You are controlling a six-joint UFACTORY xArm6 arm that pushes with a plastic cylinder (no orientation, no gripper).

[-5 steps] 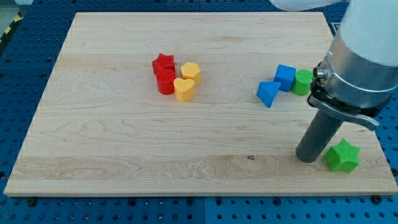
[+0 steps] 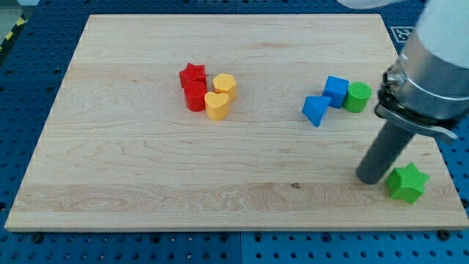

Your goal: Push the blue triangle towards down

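No claw exists on this arm; it ends in a dark rod, so there is nothing to be apart, together or clamped on a block. The lower end, my tip [image 2: 370,178], rests on the table [image 2: 146,183] in the lower right part of the view. It stands just beside the green star block [image 2: 406,182], at the star's left side; I cannot tell if they are touching or if a very thin gap is between them.

The blue triangle [image 2: 316,110] lies above and to the left of my tip, well apart from it. Its upper right corner is very close to the blue cube [image 2: 336,91], maybe touching it. To the right of the cube, right against it, sits the green cylinder [image 2: 358,97]. These three blocks make a short row which goes up a little toward the view's right. The wide grey body of the arm [image 2: 436,66] hangs over the right edge of the table, near the green cylinder.

In the left-centre part of the table is a second group, packed tightly. The red star block [image 2: 193,73] is at the top left, and a red block of rounded shape [image 2: 195,97] is directly below it. A yellow block [image 2: 225,85] with several sides stands at the right, and the yellow heart [image 2: 217,105] is below it, touching the lower red block.
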